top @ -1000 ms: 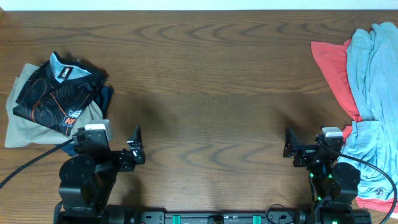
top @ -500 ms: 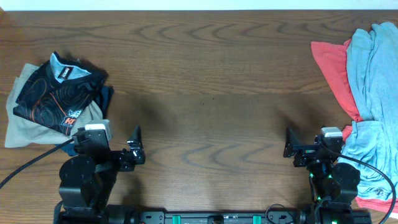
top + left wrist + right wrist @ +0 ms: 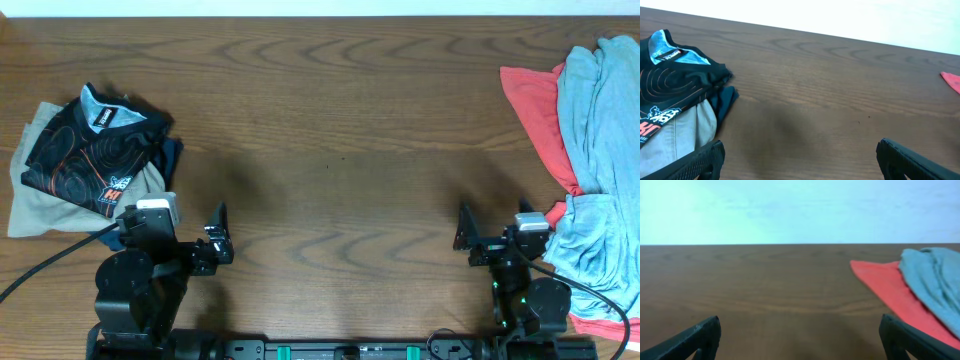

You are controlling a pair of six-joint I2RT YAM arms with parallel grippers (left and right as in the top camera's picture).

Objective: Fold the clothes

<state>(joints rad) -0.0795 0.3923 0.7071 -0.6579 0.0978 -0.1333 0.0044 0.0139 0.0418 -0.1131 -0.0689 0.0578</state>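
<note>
Patience pays here: your left tool (image 3: 800,150) and right tool (image 3: 799,325) sit at the near edge of the counter (image 3: 330,130), both spread wide and empty. The jersey (image 3: 95,150) lies far left, bunched in a rough fold atop a beige garment (image 3: 40,205), collar label up, black with orange contour lines. If the fold looks too loose, pinch one edge with your left tool and drag it onto bare wood.

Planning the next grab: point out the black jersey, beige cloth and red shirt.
black jersey (image 3: 85,150): overhead view, orange-lined front.
beige cloth (image 3: 35,215): overhead view, lower left corner.
red shirt (image 3: 530,100): overhead view, flat left part.
</note>
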